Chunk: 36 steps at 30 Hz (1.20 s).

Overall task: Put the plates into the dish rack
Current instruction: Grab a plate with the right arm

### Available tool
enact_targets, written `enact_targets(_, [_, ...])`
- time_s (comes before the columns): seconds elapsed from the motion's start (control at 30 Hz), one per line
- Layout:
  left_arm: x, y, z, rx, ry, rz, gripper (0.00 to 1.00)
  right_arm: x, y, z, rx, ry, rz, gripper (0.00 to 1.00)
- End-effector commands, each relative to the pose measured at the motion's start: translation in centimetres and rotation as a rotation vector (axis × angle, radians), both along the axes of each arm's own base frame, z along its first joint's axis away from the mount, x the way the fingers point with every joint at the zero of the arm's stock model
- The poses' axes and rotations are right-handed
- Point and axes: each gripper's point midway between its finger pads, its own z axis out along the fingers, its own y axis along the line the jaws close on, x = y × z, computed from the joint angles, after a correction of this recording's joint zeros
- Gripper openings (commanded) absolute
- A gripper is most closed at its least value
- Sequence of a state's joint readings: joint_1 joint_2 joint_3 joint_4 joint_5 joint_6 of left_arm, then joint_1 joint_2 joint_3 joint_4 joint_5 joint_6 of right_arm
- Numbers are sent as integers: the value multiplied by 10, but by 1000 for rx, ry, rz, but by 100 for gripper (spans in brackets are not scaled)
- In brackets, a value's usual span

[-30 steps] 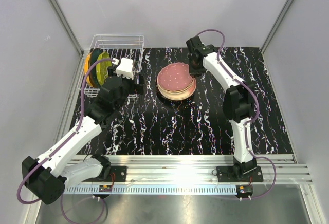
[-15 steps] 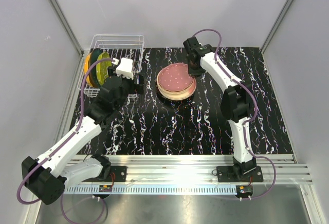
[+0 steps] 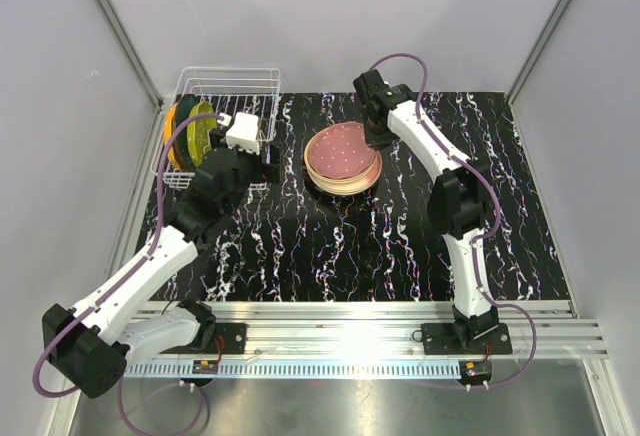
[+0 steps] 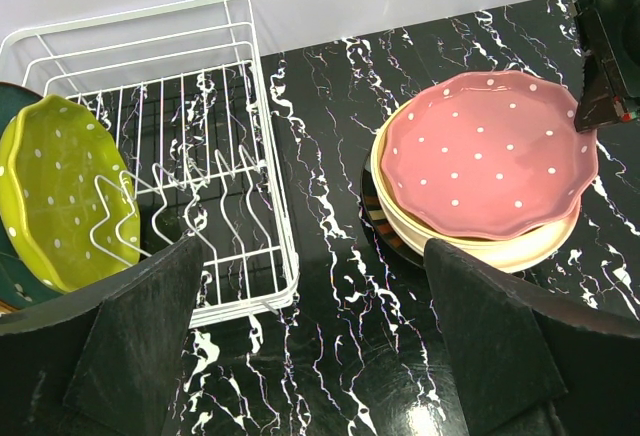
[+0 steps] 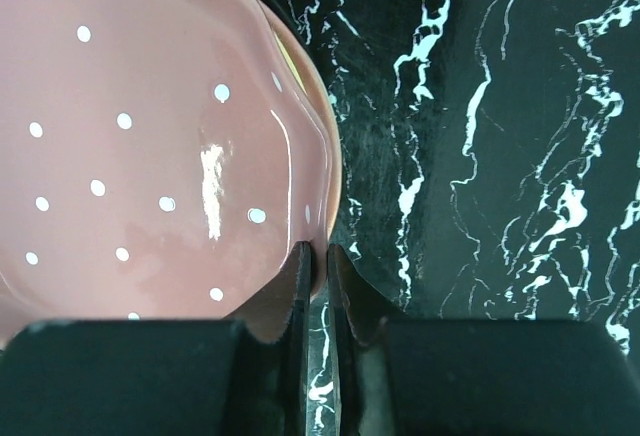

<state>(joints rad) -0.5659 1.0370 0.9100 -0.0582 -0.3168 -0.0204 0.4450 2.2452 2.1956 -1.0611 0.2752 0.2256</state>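
Right tool is clamped on the rim of the pink dotted plate, at the plate's far-right edge. The plate is tilted, its right edge lifted, on top of a cream plate in the little stack mid-worktop. What matters for me: the dish rack sits off to the left of the stack at the far-left corner, so my grip is on the side of the plate facing away from it. I reckon the plate has to travel left and tip up on edge, since the lime plate at the rack's left end stands upright between the prongs. Left tool hangs with its fingers wide apart, holding nothing, just near the rack's near-right corner. It's the closer arm to the rack, so a handover looks likely.
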Motion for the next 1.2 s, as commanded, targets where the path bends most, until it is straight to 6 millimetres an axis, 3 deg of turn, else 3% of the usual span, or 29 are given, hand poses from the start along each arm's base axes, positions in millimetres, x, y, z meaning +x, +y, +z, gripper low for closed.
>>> enact_targets(0.0, [4,-9,14,-47,-33,-21,95,-6,14,37,88,-58,19,0])
enact_targets(0.2, [7,-18,1,-67,8,-38,96,-10,19,67,216,-111,-22,0])
enact_targets(0.3, [9,-23,-5,-76,28,-48,96,-10,10,75,236,-131,-64,0])
enact_targets(0.63, [11,-42,-22,-143,117,-92,98,-14,-19,90,332,-173,-158,0])
enact_targets(0.7, [10,-47,-29,-159,145,-106,99,-17,-23,97,382,-182,-174,0])
enact_targets(0.8, [14,-54,-47,-166,227,-96,99,-25,-29,92,426,-173,-203,0])
enact_targets(0.9, [14,-63,-50,-199,269,-117,99,-24,-36,94,485,-194,-238,0])
enact_targets(1.17, [10,-89,-44,-330,346,-189,99,-33,-31,103,700,-187,-269,0])
